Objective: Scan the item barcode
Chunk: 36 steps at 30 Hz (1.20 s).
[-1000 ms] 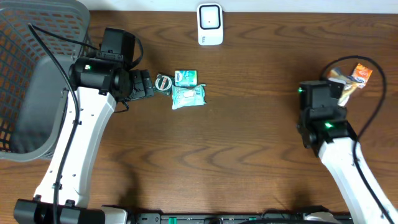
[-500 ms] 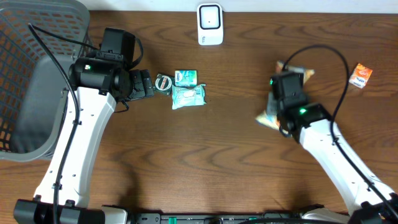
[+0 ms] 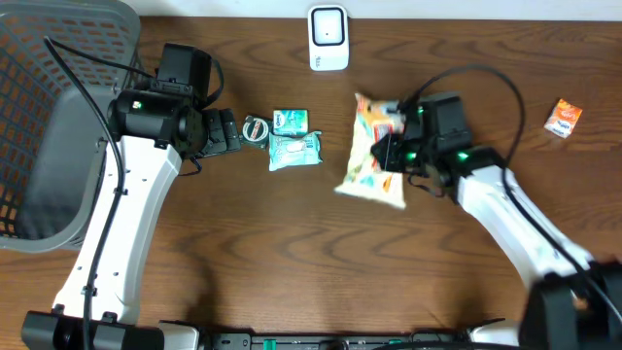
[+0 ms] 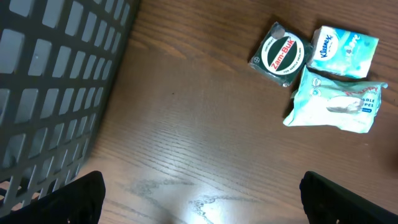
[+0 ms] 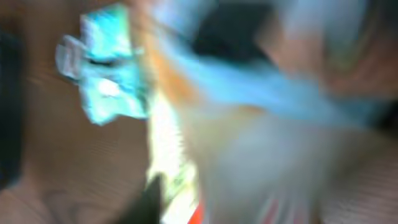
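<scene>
The item, a colourful snack bag (image 3: 373, 151), lies slanted at mid-table, below and right of the white scanner (image 3: 328, 39) at the far edge. My right gripper (image 3: 392, 154) is at the bag's right side with its fingers against it. The right wrist view is badly smeared: the bag (image 5: 249, 143) fills most of it, and how the jaws stand does not show. No barcode is legible. My left gripper (image 3: 229, 131) is open over bare wood (image 4: 199, 199), just left of a small group of packs.
A Zam-Buk tin (image 4: 280, 54), a Kleenex pack (image 4: 343, 51) and a teal wipes pack (image 4: 336, 102) sit together left of the bag. A grey basket (image 3: 49, 117) fills the far left. An orange packet (image 3: 563, 118) lies far right.
My right arm has swung left from the far right of the table to the middle, bringing the snack bag with it. The left arm has not moved.
</scene>
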### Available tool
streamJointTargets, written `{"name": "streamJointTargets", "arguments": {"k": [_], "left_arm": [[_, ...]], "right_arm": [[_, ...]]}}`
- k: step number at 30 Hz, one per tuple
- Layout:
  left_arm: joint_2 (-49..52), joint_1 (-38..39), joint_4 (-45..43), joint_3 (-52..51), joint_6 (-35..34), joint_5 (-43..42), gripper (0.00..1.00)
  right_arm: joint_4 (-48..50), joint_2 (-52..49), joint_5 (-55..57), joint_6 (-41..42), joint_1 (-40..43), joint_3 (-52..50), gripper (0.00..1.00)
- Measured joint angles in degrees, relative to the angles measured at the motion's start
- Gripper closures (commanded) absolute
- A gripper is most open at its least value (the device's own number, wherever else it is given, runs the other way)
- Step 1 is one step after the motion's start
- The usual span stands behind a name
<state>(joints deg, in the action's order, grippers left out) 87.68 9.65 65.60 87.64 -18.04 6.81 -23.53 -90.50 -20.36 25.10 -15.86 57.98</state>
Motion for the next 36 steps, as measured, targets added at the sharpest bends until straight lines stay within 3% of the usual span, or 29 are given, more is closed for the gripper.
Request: {"name": "streamJointTargets", "arguments": {"k": [4,12,14,19,22,24,30,33,36], "left_arm": [[-0.02,0.0,-0.04,0.0,0.0,0.02,0.02],[-0.02,0.0,-0.02,0.0,0.0,0.0,0.01],[-0.02,0.0,-0.02,0.0,0.0,0.02,0.02],[-0.02,0.0,-0.02,0.0,0.0,0.0,0.01],[-0.02,0.0,-0.02,0.0,0.0,0.0,0.01],[-0.02,0.0,-0.02,0.0,0.0,0.0,0.01],[-0.02,0.0,-0.04,0.0,0.0,0.02,0.01],[-0.02,0.0,-0.02,0.0,0.0,0.0,0.02],[-0.02,0.0,-0.02,0.0,0.0,0.02,0.01]], "right_arm": [[-2.54,-4.57,0.87,0.15,1.05,-0.63,0.25],[-16.55,-2.21,9.44,0.2,2.01,7.23,0.3],[-17.42,-1.03,11.19,0.13,0.02,10.27,0.39],[-15.82,0.9,16.09,0.61,-8.85,14.01,0.83],[-17.27,0.35,21.29,2.82,-13.86,14.01,0.98],[-17.64,-0.85,24.83,4.74,-15.63,13.97,0.98],[-17.73,-10.34,31.06,7.56,-15.39,13.94,0.85],[-18.93,-15.89,33.4,8.22,-14.8,13.73,0.63],[-20.76,-18.34,35.43,8.66,-14.34,13.55,0.61]]}}
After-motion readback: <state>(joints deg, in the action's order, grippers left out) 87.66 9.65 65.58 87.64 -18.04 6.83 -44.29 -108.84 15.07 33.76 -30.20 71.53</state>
